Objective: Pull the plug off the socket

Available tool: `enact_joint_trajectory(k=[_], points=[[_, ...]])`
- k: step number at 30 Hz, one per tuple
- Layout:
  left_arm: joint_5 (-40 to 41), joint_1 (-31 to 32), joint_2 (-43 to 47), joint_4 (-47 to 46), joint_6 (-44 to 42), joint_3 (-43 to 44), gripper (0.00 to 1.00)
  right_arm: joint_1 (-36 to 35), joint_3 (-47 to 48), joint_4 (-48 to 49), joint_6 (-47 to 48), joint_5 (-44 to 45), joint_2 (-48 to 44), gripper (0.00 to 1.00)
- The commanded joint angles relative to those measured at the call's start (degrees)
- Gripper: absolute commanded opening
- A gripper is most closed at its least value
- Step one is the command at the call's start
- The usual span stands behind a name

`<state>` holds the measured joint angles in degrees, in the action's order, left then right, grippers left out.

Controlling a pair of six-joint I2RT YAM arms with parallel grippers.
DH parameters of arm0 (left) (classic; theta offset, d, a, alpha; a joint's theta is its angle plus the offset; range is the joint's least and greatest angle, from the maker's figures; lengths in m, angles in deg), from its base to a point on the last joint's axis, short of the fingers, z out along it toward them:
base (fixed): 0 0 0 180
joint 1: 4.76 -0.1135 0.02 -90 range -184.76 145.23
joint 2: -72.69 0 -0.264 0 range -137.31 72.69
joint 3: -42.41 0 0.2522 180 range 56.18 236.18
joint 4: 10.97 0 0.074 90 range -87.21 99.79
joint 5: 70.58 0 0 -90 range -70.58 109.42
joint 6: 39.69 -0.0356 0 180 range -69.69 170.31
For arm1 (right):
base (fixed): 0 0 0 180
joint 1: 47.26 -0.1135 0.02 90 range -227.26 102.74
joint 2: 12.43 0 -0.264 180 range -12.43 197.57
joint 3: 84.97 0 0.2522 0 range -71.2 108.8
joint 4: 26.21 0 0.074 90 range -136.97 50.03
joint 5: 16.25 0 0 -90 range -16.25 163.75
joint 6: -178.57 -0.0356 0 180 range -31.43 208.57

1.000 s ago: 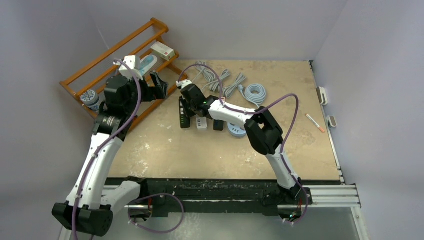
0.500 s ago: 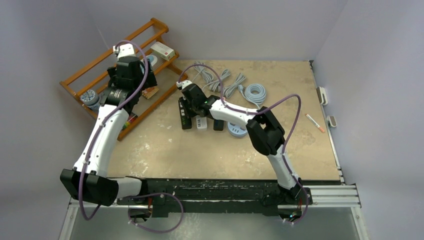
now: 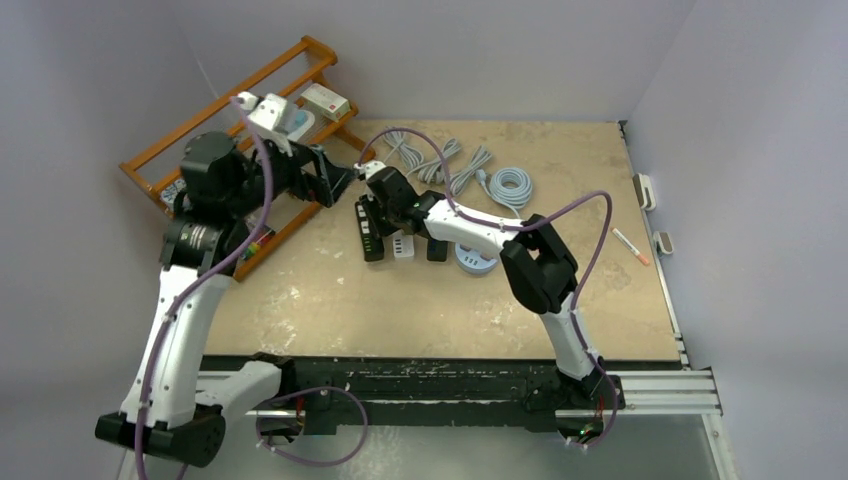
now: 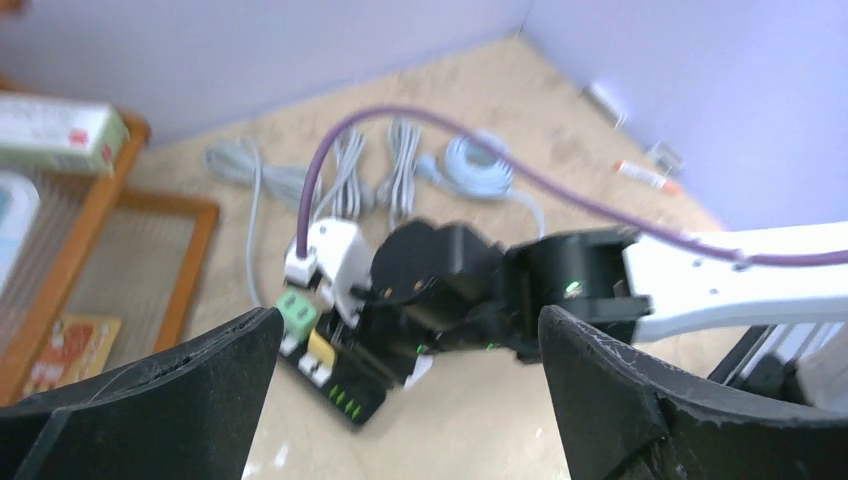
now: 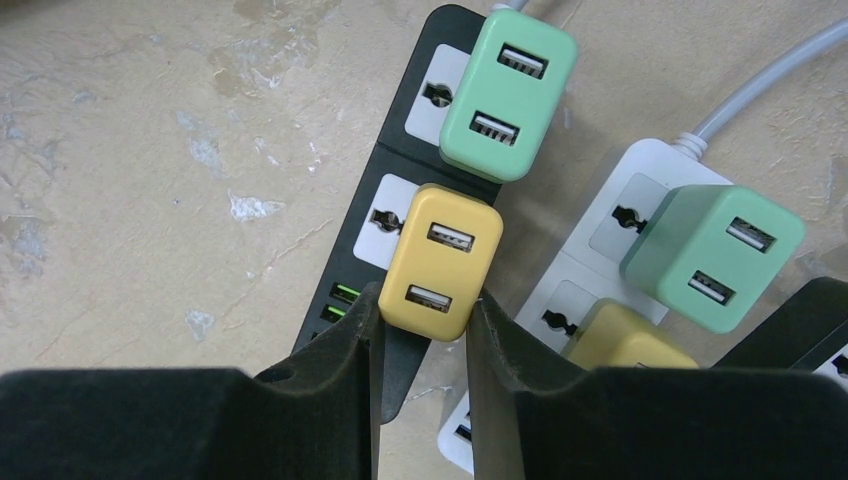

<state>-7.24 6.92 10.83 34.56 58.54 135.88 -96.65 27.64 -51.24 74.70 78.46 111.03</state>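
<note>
We see the left arm (image 3: pixel 183 320) and right arm (image 3: pixel 470 228) built alike: white link shells, black joint housings, matte black fingers (image 5: pixel 330 400), and a loose purple cable (image 4: pixel 309 200).

The left arm (image 3: pixel 190 300) swings twice. From beside the rack (image 3: pixel 200 130) it goes up over the shelves, then comes back out to the right. The left gripper (image 3: pixel 337 182) now sits just off the rack's end, slightly nearer the right gripper (image 5: pixel 425 320) than a second ago. The arm's low elbow (image 3: pixel 160 440) rises in the top view, then drops back. The right arm's elbow (image 3: pixel 540 270) edges right, and its cable (image 3: pixel 600 215) follows.
</note>
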Motion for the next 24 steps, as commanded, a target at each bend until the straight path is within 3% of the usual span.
enact_joint_trajectory(k=[1, 6, 12, 17, 24], points=[[-1.8, -1.0, 0.8, -12.6, 7.5, 2.0, 1.0, -0.2, 0.0, 4.0, 0.8, -1.5, -6.0, 0.0], [20.1, -1.0, -5.4, -7.5, 11.2, 7.4, 0.98, -0.2, -0.5, 4.4, 0.5, -1.5, -6.3, 0.0], [39.3, -1.0, -3.1, -16.8, 15.3, 0.3, 0.98, -0.2, -1.3, 3.8, 0.4, -1.7, -6.9, 0.0], [42.8, -1.0, -2.2, -25.2, 16.1, -5.6, 0.99, -0.2, -2.0, 4.9, 0.3, -2.3, -6.9, 0.0], [51.3, -1.0, -5.2, -20.1, -2.7, -1.4, 0.99, -0.2, -7.8, 8.7, -0.4, -2.1, -9.9, 0.0]])
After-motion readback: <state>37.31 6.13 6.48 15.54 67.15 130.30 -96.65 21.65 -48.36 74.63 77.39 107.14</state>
